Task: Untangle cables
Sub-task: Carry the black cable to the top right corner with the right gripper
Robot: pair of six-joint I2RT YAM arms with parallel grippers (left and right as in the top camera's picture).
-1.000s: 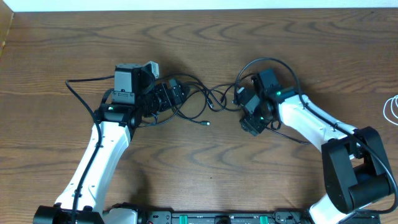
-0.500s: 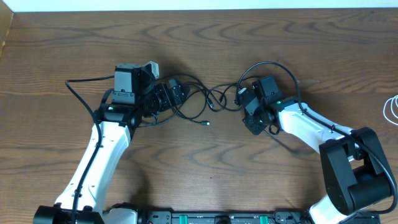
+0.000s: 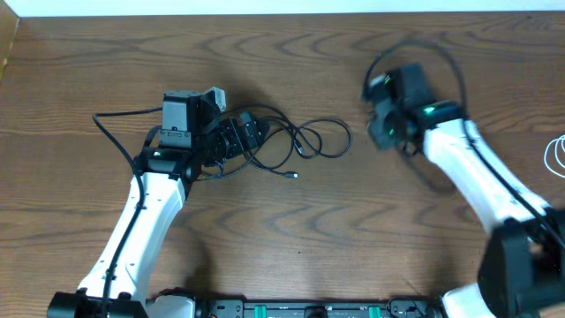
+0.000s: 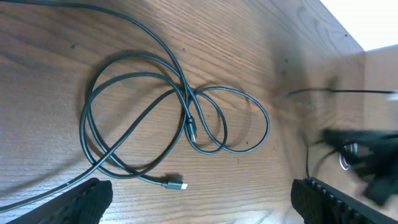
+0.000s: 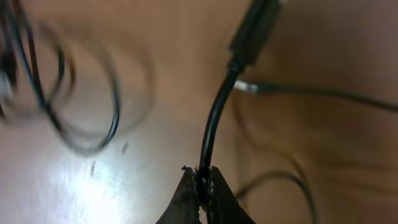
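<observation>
The black cables [image 3: 296, 141] lie as a loose knot of overlapping loops on the wooden table [image 3: 291, 247], just ahead of the left gripper [image 3: 240, 135]. The left wrist view shows two small plugs: the free-end plug [image 4: 176, 184] nearest the fingers, and the second plug [image 4: 191, 132] where the loops cross. That gripper's fingers [image 4: 87, 200] stand spread wide at the two lower corners of its own view. Nothing is clamped between them, though one strand runs close past the left-hand finger. A black cord [image 5: 214, 118] is pinched in the right gripper [image 5: 201, 177], whose fingers are closed tight on it. The cord rises from the tips to a thick plug [image 5: 252, 31] — whether it joins the loops cannot be told. The right gripper sits well apart from the loops, off to their right, and is blurred overhead. A white cable [image 3: 554, 157] curls at the table's right edge, far beyond those fingers.
</observation>
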